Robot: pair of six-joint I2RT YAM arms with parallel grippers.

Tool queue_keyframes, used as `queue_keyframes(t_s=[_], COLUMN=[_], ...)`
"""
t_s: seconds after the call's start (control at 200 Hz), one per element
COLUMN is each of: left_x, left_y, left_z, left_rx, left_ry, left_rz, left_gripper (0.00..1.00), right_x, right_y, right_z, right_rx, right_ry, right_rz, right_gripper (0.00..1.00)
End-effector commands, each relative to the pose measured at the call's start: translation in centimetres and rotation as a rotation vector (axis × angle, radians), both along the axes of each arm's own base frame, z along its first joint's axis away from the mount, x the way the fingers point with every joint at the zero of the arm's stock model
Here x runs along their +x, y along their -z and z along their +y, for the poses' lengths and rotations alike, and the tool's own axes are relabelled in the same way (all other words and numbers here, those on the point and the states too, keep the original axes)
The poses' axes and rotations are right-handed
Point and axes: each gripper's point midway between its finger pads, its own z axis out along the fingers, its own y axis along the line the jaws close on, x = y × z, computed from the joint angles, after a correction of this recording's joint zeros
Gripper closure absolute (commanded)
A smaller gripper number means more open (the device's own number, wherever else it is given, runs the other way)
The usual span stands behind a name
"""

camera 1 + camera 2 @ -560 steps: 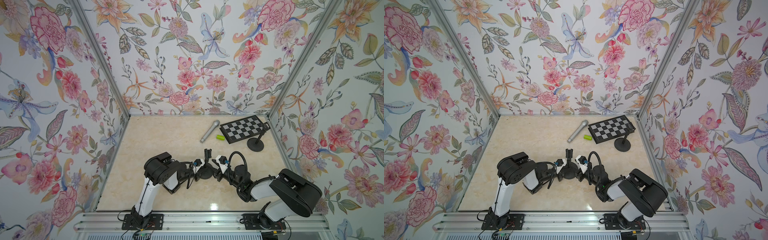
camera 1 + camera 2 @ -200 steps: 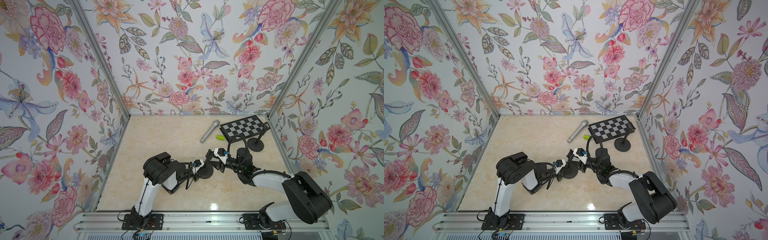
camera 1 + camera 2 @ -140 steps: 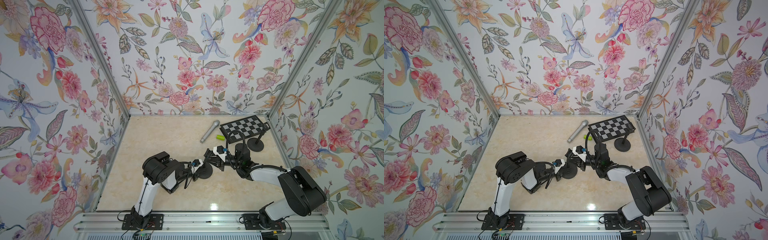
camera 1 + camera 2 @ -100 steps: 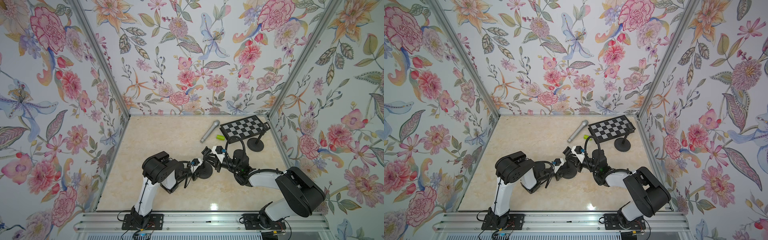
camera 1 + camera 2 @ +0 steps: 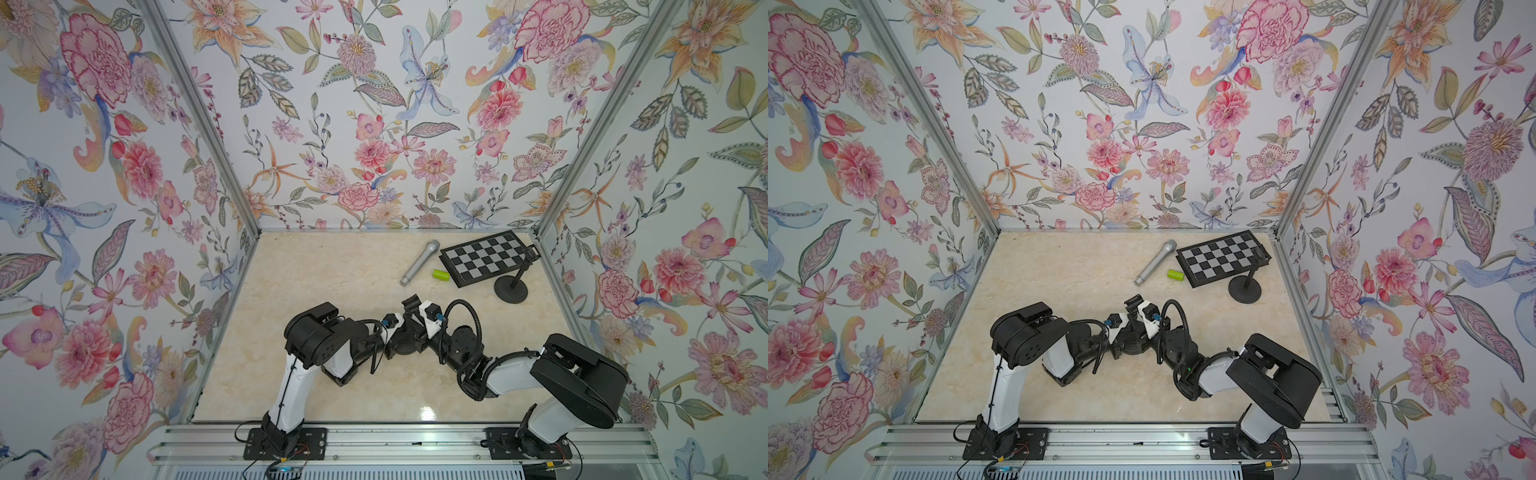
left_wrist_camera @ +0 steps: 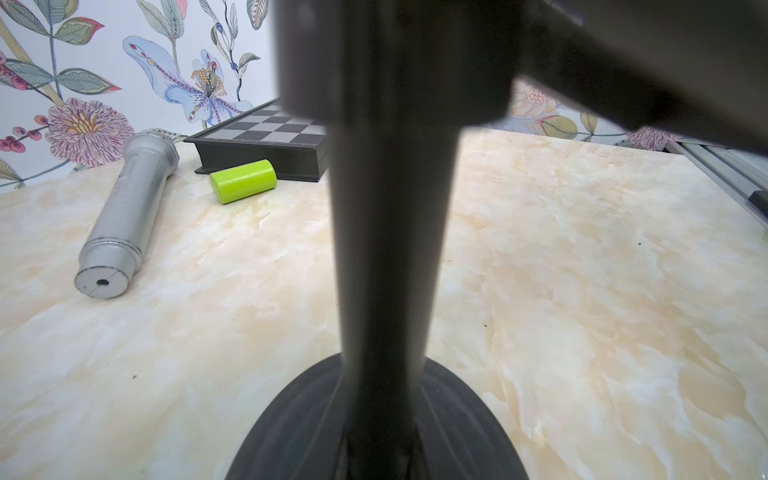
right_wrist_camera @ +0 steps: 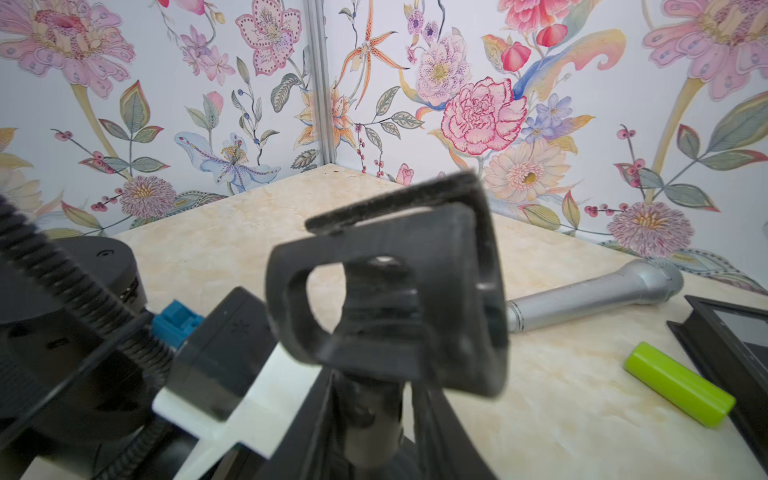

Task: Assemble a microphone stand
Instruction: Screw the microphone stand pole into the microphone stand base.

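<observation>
Movement over the last second belongs to the right arm [image 5: 577, 374]. Its bulky elbow is still over the front right corner, and the right gripper [image 5: 415, 328] still meets the stand [image 5: 405, 345] from the right, having only shifted and turned a little. The stand itself has not shifted. It is upright a little in front of the table's middle, with its round base [image 6: 316, 432] flat on the marbled top, its pole [image 6: 386, 249] vertical and its clip [image 7: 386, 299] on top. The left gripper [image 5: 401, 337] is pressed tight, and since the pole fills the centre of the left wrist view, I judge that it pinches the pole low down to steady it. In the right wrist view the right gripper's fingers [image 7: 444, 449] flank the neck just under the clip; whether they squeeze it or stand slightly off it I cannot tell. Such re-seating of the wrist around a fixed stand looks to me like turn-and-regrip work, tightening the clip onto the pole. If so, this stand is nearly complete. The microphone [image 5: 419, 262] lies unmoved near the back edge, with a green cylinder [image 5: 441, 274] just beside it and the checkerboard [image 5: 486, 257] beyond. A second stand [image 5: 511, 289] is upright by the right edge.
</observation>
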Motion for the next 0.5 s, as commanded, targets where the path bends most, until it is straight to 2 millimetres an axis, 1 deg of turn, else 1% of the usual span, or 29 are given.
queue_keyframes(t_s=[0.0,0.03,0.04,0.1,0.15,0.225,0.285,0.345,0.405,0.49], left_x=[-0.6,-0.7,-0.7,-0.7,-0.8,-1.2,-1.0,-0.9,-1.3,-1.0], left_y=[-3.4,-3.7,-3.8,-3.8,-3.5,-3.6,-3.9,-3.6,-3.5,-4.0], left_z=[-0.1,-0.1,-0.1,0.0,-0.2,-0.4,-0.2,-0.2,-0.3,-0.1], left_rx=[-0.091,-0.091,-0.090,-0.085,-0.093,-0.094,-0.091,-0.093,-0.095,-0.095], left_ry=[0.025,0.029,0.029,0.032,0.058,0.082,0.069,0.073,0.096,0.077], left_rz=[-0.193,-0.206,-0.210,-0.220,-0.205,-0.211,-0.225,-0.209,-0.205,-0.223], left_gripper=[0.85,0.85,0.85,0.85,0.85,0.85,0.85,0.85,0.84,0.83], right_x=[-4.2,-5.2,-4.8,-5.5,-5.2,-4.7,-4.3,-3.6,-3.1,-2.5], right_y=[-0.1,0.0,0.2,1.3,2.1,2.1,1.4,0.9,0.7,0.6], right_z=[1.2,1.5,1.0,0.6,0.5,0.5,0.5,0.4,0.4,0.5], right_rx=[-0.001,-0.015,-0.025,-0.107,-0.183,-0.246,-0.226,-0.204,-0.199,-0.196], right_ry=[-0.429,-0.530,-0.534,-0.684,-0.729,-0.758,-0.762,-0.754,-0.744,-0.725], right_rz=[0.020,0.027,0.032,0.053,0.069,0.040,0.005,-0.010,-0.012,-0.025], right_gripper=[0.63,0.62,0.61,0.57,0.56,0.56,0.55,0.55,0.56,0.59])
